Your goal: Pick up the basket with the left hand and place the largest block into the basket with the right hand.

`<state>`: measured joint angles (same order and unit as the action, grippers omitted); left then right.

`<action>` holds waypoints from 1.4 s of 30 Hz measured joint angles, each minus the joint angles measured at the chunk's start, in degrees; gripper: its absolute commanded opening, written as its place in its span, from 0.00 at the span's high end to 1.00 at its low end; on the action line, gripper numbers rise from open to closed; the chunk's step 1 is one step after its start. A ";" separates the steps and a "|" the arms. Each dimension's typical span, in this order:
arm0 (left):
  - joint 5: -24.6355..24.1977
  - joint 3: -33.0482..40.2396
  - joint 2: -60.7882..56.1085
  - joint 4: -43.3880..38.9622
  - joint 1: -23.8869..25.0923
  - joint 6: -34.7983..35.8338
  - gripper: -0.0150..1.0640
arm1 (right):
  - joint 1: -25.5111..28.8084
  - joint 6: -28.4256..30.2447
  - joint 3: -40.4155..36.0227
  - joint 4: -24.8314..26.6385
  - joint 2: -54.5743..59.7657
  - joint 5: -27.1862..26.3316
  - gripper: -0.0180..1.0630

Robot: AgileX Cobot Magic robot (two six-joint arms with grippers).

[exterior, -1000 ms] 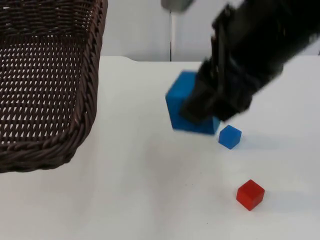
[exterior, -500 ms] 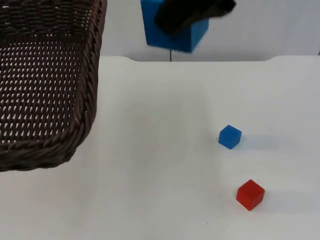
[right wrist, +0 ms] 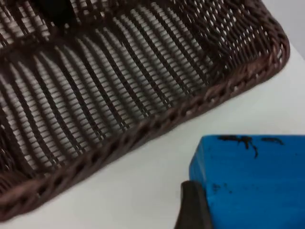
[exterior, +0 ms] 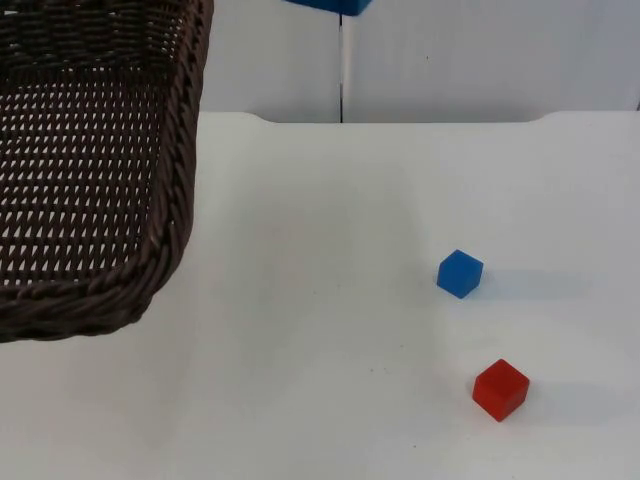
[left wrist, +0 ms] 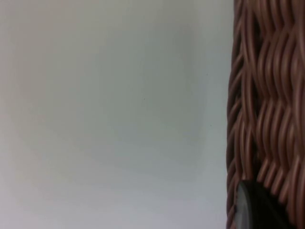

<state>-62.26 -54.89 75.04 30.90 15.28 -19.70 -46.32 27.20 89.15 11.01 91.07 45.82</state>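
Note:
The dark brown wicker basket (exterior: 90, 160) hangs lifted at the left of the top view, its open side facing the camera. My left gripper (left wrist: 267, 214) is shut on its woven wall (left wrist: 267, 95), with a black fingertip (left wrist: 255, 210) against the weave. A sliver of the large blue block (exterior: 325, 4) shows at the upper edge of the top view, high above the table. In the right wrist view, my right gripper (right wrist: 248, 214) is shut on this block (right wrist: 252, 176), one fingertip (right wrist: 193, 207) pressed to its side. The basket (right wrist: 119, 81) lies just beyond it.
A small blue block (exterior: 460, 273) and a small red block (exterior: 500, 389) rest on the white table (exterior: 320, 330) at the right. The grey partition wall (exterior: 450, 60) closes off the far edge.
The right arm has lifted the large blue block off the table, up and to the left, almost out of the top view. The basket and the two small blocks have stayed put.

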 measured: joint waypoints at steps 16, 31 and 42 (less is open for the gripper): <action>0.00 0.00 0.00 0.00 0.00 0.00 0.99 | -1.40 1.43 15.74 5.05 13.87 4.82 0.98; 0.12 0.07 0.00 -0.13 0.00 0.00 0.99 | -3.99 2.79 27.81 5.47 28.54 3.56 0.98; 0.12 0.07 0.00 -0.17 0.00 0.00 0.99 | -3.99 2.79 27.81 8.04 31.24 -2.60 0.61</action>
<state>-62.14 -54.82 75.04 30.73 15.28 -19.70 -50.31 29.98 116.96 19.06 122.31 43.22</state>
